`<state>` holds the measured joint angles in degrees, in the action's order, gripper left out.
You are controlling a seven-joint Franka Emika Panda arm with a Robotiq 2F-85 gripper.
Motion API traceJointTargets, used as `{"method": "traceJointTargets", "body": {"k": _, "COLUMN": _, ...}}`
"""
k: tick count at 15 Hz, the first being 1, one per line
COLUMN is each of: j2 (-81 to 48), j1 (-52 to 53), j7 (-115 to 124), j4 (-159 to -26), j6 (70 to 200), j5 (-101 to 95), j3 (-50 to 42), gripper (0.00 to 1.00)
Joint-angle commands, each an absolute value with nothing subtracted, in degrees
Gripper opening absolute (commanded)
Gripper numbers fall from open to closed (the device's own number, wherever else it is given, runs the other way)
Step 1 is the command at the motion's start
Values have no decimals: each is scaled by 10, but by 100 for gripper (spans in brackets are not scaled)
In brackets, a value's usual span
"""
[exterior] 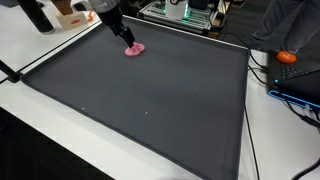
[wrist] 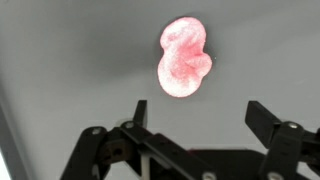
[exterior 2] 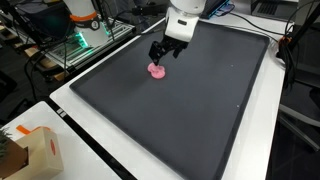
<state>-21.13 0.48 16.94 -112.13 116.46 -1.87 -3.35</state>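
Observation:
A small pink blob-shaped object (wrist: 184, 58) lies on the dark grey mat (exterior: 150, 95); it shows in both exterior views (exterior: 134, 49) (exterior 2: 157, 70). My gripper (wrist: 200, 112) hovers just above and beside it, jaws spread wide with nothing between them. In the wrist view the pink object sits beyond the fingertips, clear of both. In the exterior views the gripper (exterior: 127, 38) (exterior 2: 165, 54) hangs close over the object at the mat's far part.
The mat (exterior 2: 190, 100) covers most of a white table. An orange object (exterior: 288, 57) and cables lie off one side. A cardboard box (exterior 2: 30, 152) stands at a table corner. Equipment racks (exterior 2: 85, 35) stand behind the table.

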Motion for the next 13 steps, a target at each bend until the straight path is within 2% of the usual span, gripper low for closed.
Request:
{"method": "traceJointTargets", "body": {"k": 1, "j2": -147, "j1": 2, "j7": 187, "j4": -1165, "j6": 1154, "j5": -4, "j3": -39, "gripper": 100}}
{"method": "traceJointTargets", "body": {"k": 6, "j2": -96, "j1": -3, "j7": 190, "j4": -1193, "j6": 1136, "j5": 1, "j3": -37, "gripper": 100}}
{"method": "traceJointTargets", "body": {"k": 7, "j2": -127, "j1": -1, "j7": 184, "j4": -1161, "j6": 1140, "j5": -13, "j3": -35, "gripper": 100}}
{"method": "traceJointTargets", "body": {"k": 13, "j2": -108, "j1": -2, "j7": 187, "j4": -1176, "j6": 1138, "j5": -12, "j3": -35, "gripper": 100}}
